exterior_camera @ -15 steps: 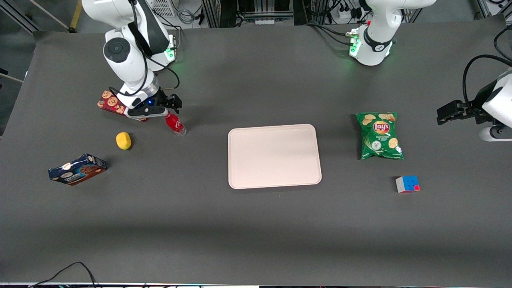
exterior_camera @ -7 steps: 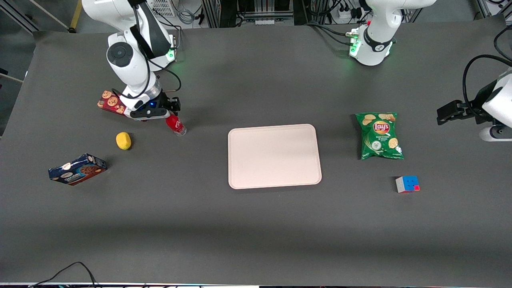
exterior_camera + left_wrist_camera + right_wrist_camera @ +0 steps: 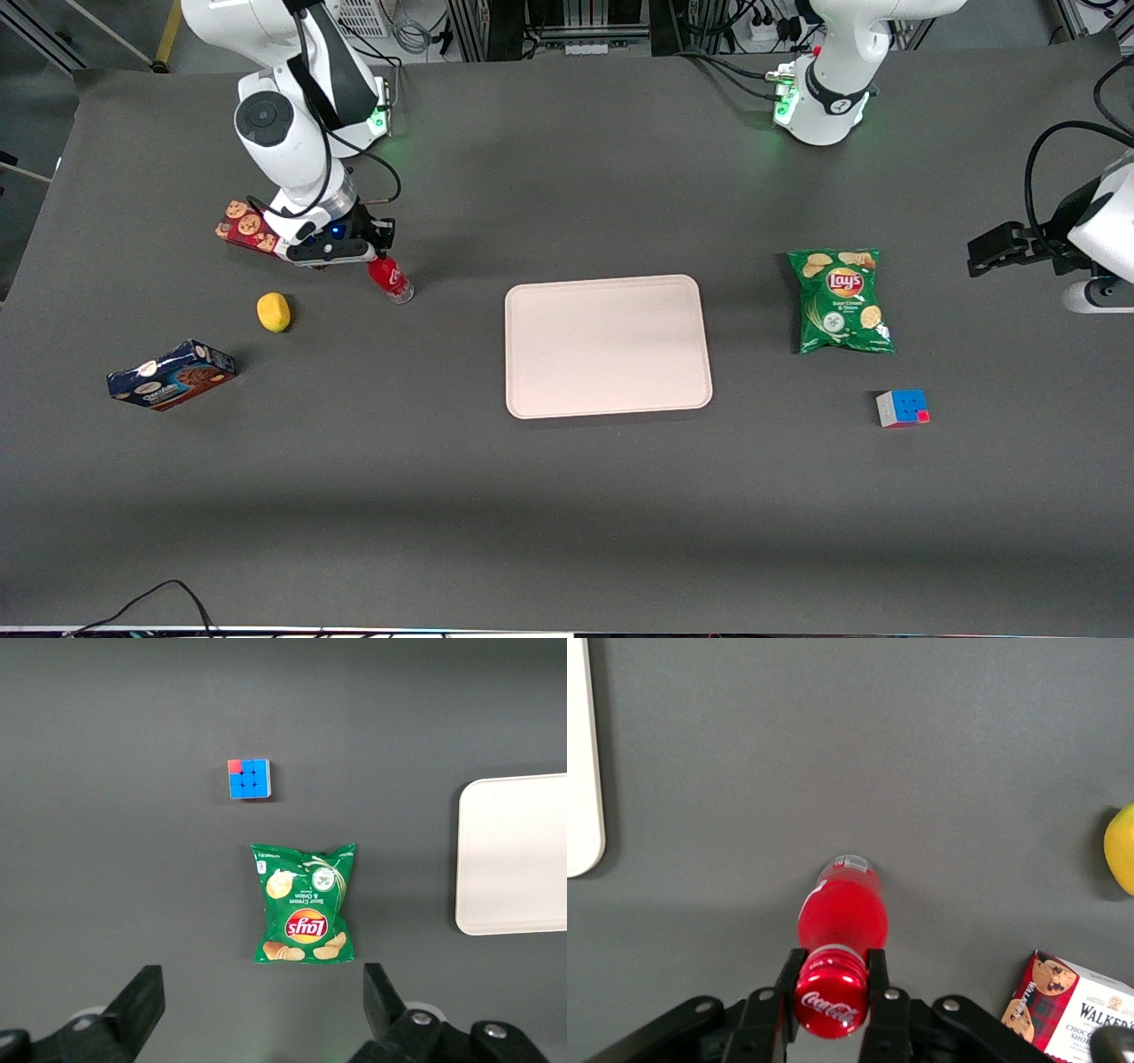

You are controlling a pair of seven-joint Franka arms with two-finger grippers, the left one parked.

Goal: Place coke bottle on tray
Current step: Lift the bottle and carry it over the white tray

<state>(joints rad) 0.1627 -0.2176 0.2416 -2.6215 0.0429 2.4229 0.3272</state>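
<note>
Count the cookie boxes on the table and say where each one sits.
2. The red cookie box sits partly under the gripper; the blue cookie box lies nearer the front camera than the lemon.

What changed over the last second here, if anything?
The gripper lowered slightly and now clamps the coke bottle at its cap. The bottle barely moved and is not yet lifted. The tray, lemon and boxes stayed put.

Robot lab, grey-covered table, white arm bases bolted on, cables and power strips at the table's edge
</note>
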